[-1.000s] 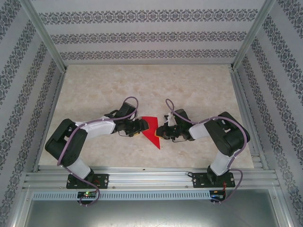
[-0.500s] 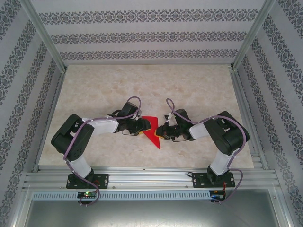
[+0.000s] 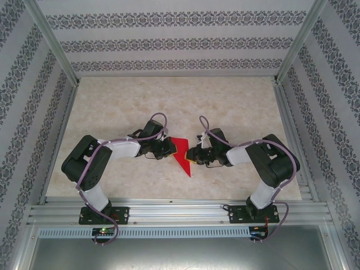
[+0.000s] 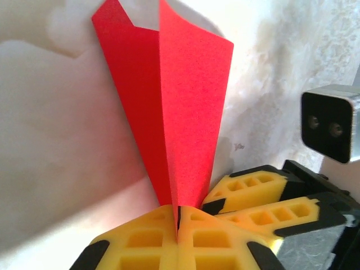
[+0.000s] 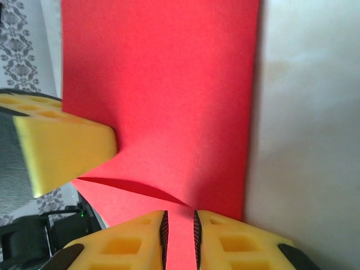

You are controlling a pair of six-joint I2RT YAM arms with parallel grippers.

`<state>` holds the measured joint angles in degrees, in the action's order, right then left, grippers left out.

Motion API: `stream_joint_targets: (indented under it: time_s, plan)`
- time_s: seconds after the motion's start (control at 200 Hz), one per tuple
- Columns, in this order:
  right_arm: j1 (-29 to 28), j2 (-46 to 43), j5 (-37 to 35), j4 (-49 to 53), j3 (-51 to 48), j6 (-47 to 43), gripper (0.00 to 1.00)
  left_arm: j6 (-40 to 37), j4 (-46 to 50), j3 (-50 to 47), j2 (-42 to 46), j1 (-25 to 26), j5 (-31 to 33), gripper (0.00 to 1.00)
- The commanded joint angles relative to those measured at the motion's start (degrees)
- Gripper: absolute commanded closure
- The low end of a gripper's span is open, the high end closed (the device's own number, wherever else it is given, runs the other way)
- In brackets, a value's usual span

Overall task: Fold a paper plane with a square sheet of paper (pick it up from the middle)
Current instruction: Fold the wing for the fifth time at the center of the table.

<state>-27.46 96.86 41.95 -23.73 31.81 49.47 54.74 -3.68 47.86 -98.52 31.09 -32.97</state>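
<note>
The red sheet of paper [image 3: 181,156] is folded into a narrow pointed shape, its tip toward the near edge of the table. It sits between my two grippers. My left gripper [image 3: 171,148] is shut on one edge; in the left wrist view its yellow pads [image 4: 140,242] pinch the paper [image 4: 185,101], which fans upward along a centre crease. My right gripper [image 3: 192,154] is at the opposite side. In the right wrist view its jaws [image 5: 179,233] stand a narrow gap apart, and the red paper [image 5: 169,90] shows in that gap.
The marble-patterned table [image 3: 169,101] is fenced by aluminium rails [image 3: 180,211] and patterned walls. The right gripper's yellow fingers [image 4: 253,191] sit close beside my left jaws. A left finger [image 5: 62,146] overlaps the paper's edge in the right wrist view.
My left gripper has moved right onto the paper and closed on it. The right gripper's jaws have parted slightly. The paper has stayed in place.
</note>
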Motion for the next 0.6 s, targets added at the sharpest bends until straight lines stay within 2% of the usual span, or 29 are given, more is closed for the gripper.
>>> stream_joint_targets:
  time_s: [0.0,0.08,0.15,0.32,0.45,0.595]
  plan:
    - [0.5,-7.1,-5.5,4.4,0.5,-3.6,0.77,1.6,-3.6,-1.0,1.0,-0.5,-0.3,0.98]
    - [-0.7,-12.9,-10.8,10.7,0.5,-8.3,0.74,2.8,-4.7,-1.8,1.9,-0.5,0.0,0.99]
    - [-3.7,-18.1,-19.3,16.3,0.1,-13.1,0.68,3.3,-3.8,-1.9,2.6,-0.4,0.7,0.98]
    - [-17.4,-28.4,-43.7,17.2,-5.0,-24.9,0.58,3.6,-2.3,-1.0,3.1,-0.5,0.7,0.98]
    - [-27.2,-30.3,-57.5,12.6,-8.4,-34.0,0.52,3.8,-2.0,-0.7,2.5,-0.4,0.4,0.98]
    - [-34.5,-25.9,-63.6,11.0,-6.8,-42.7,0.5,4.0,-2.5,-1.0,2.5,-0.4,0.3,0.98]
